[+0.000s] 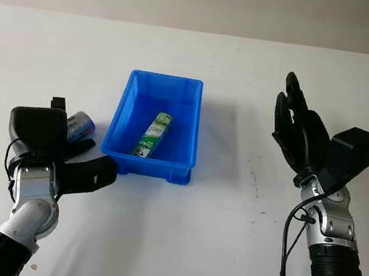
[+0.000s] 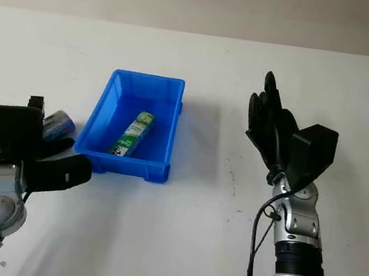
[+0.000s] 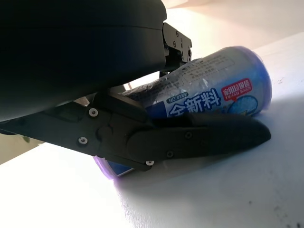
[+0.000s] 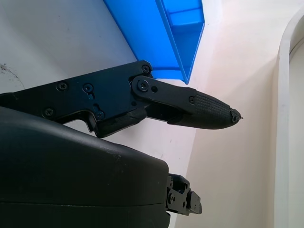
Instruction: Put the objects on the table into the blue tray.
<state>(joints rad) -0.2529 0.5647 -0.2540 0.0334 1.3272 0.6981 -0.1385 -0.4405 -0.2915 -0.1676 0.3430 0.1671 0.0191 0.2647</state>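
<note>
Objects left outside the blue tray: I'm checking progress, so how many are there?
1. A blue roll of trash bags lies on the table beside the tray, at the left hand. The green tube is already inside. Anything behind the hand is hidden.

Both arms are built from silver metal segments with ribbed black sections nearer the bottom. Each is capped by a matte black robot hand: the left robot hand (image 1: 61, 156) and the right robot hand (image 1: 300, 132). A boxy black housing is mounted at each wrist. Thin black cables (image 1: 286, 251) are looped beside the right forearm. Small silver screws (image 3: 90, 112) are set into the finger links, and a textured pad is carried on a fingertip (image 4: 213, 110).
</note>
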